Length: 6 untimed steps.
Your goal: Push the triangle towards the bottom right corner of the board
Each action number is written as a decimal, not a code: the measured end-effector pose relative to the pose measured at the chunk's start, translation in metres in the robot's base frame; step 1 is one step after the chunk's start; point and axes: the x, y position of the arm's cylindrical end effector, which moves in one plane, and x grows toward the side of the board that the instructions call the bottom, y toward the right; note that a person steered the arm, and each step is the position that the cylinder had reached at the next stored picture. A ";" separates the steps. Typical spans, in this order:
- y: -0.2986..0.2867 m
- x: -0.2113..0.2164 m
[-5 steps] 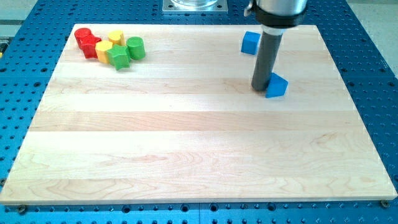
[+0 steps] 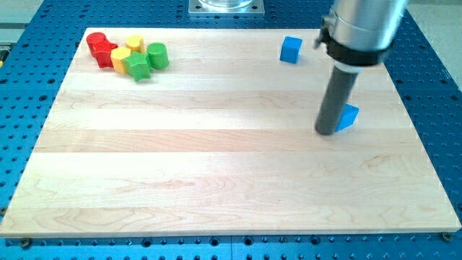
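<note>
My tip point(image 2: 326, 132) rests on the board point(image 2: 216, 173) in the right half of the frame, a little above mid-height. It sits just to the left of the blue triangle point(image 2: 349, 116), touching it or very nearly so; the rod covers the triangle's left side, so the exact contact cannot be made out. There is no hand on this arm, only the straight dark rod under a wide grey collar, so nothing is spread, pressed together or pinching.

The blue triangle lies near the board's right edge, well above the bottom right corner. A blue cube point(image 2: 291, 49) stands apart from it near the top edge, up and to the left of the rod.

In the upper left of the frame a tight cluster sits together: two red blocks point(image 2: 101, 48) at the left, two yellow blocks point(image 2: 128, 49) in the middle, a green star point(image 2: 137, 66) at the lower front and a green cylinder point(image 2: 157, 55) at the right. Their sides touch or nearly touch.

The board lies on a blue perforated desk point(image 2: 433, 43).
</note>
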 end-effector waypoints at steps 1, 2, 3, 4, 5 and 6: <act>-0.007 -0.032; -0.023 -0.045; 0.019 -0.052; 0.032 -0.016; 0.044 0.028; 0.045 0.002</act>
